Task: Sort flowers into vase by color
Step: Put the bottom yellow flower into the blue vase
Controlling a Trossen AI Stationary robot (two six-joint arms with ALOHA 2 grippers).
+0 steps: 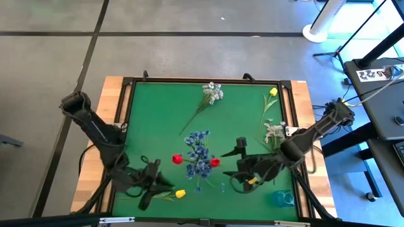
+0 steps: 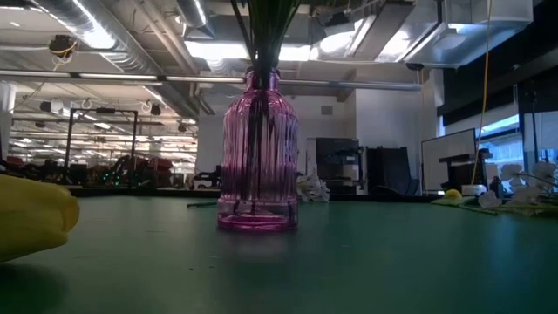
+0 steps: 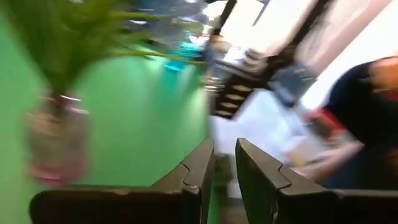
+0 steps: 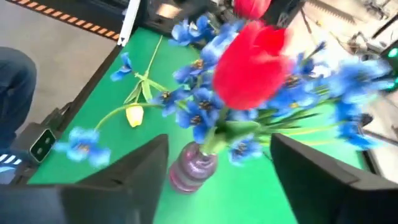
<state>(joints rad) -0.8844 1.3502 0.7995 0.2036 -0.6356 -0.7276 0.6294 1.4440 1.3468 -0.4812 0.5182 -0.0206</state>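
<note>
A pink ribbed glass vase (image 2: 258, 157) stands mid-table, holding sprays of blue blossoms (image 1: 198, 151) and two red tulips (image 1: 177, 159). My right gripper (image 1: 232, 165) hangs open just right of the vase, which shows between its wide-spread fingers (image 4: 221, 146); it touches nothing. My left gripper (image 1: 165, 185) is near the front edge, its fingers (image 3: 224, 155) almost together. A yellow tulip (image 1: 180, 193) lies just off its tip. A whitish spray (image 1: 213, 93), another yellow tulip (image 1: 273, 92) and a second whitish spray (image 1: 274, 131) lie on the green mat. My left gripper hangs empty above the yellow tulip's green stem (image 1: 169, 195), which runs from the bud back under the fingers. The gripper itself hides part of the stem. The bud (image 2: 26, 218) sits low by the mat near the front edge.
A teal container (image 1: 284, 197) stands at the front right corner of the mat. A dark frame (image 1: 126, 101) runs round the mat. Free green surface lies left of the vase and toward the far left.
</note>
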